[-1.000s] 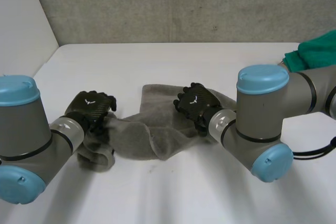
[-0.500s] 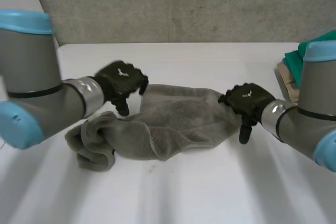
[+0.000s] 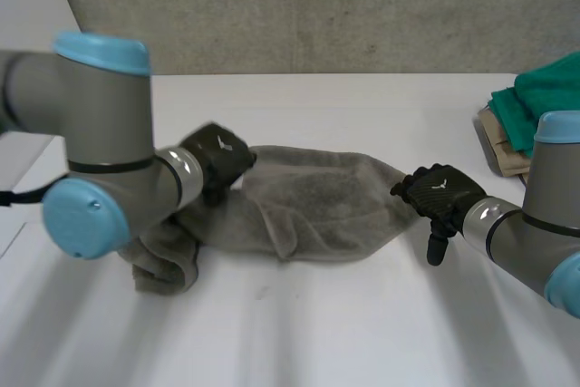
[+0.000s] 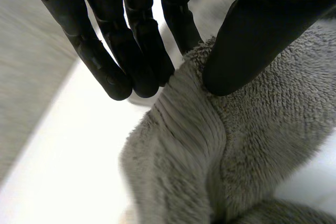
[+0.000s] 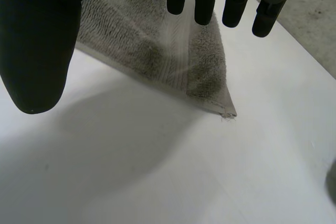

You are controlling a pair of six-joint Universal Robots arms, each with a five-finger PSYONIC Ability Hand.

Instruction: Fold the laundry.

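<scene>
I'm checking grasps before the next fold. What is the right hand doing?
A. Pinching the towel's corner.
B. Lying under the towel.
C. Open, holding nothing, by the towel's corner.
C: the right hand has straight fingers held apart from its thumb, and the corner of the towel lies flat on the table, unheld.

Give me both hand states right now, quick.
Left hand: shut on the grey towel, pinching its edge.
Right hand: open, holding nothing, over the towel's corner.
</scene>
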